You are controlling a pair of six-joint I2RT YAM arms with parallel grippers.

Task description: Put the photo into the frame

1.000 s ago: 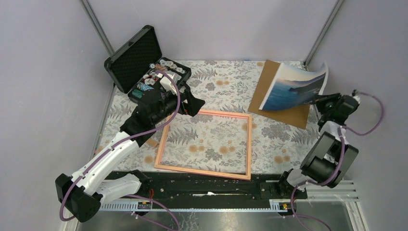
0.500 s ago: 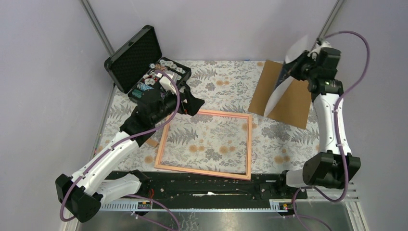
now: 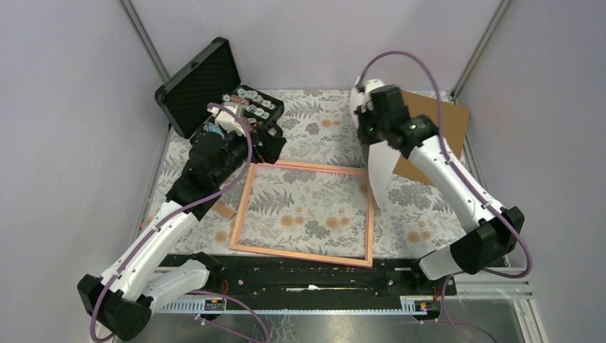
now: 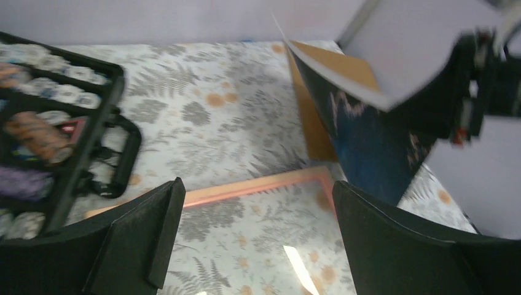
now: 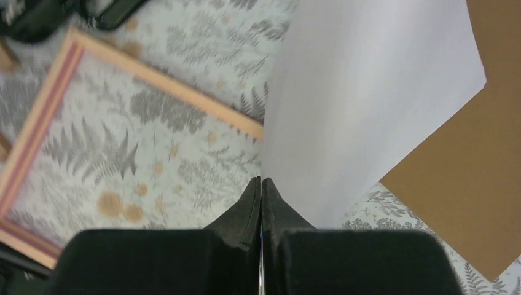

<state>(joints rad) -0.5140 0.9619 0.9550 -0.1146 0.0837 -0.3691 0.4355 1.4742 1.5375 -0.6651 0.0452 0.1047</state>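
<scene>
1. The large flat picture frame with a thin pinkish-orange wooden border and a clear pane [image 3: 300, 256] lies flat on the fern-patterned tablecloth [image 3: 321, 121], nearest the arm bases; its far edge runs just below both grippers.
2. The left gripper [image 4: 257, 196] hovers over the frame's far left corner; its jaws are spread wide and hold nothing.
3. The right gripper [image 5: 261, 184] is pinched tight on one edge of the large thin rectangular photo [image 5: 368, 92]; the sheet hangs from the fingers over the frame's far right corner, its blue landscape face towards the left gripper and its plain white back away from it; whether its lower edge touches the cloth I cannot tell.
4. Beyond the right gripper, to its right, a flat brown cardboard board [image 3: 443, 121] lies on the cloth.
5. Beyond the left gripper, to its left, an open black foam-lined case [image 3: 196, 82] holds small items.
</scene>
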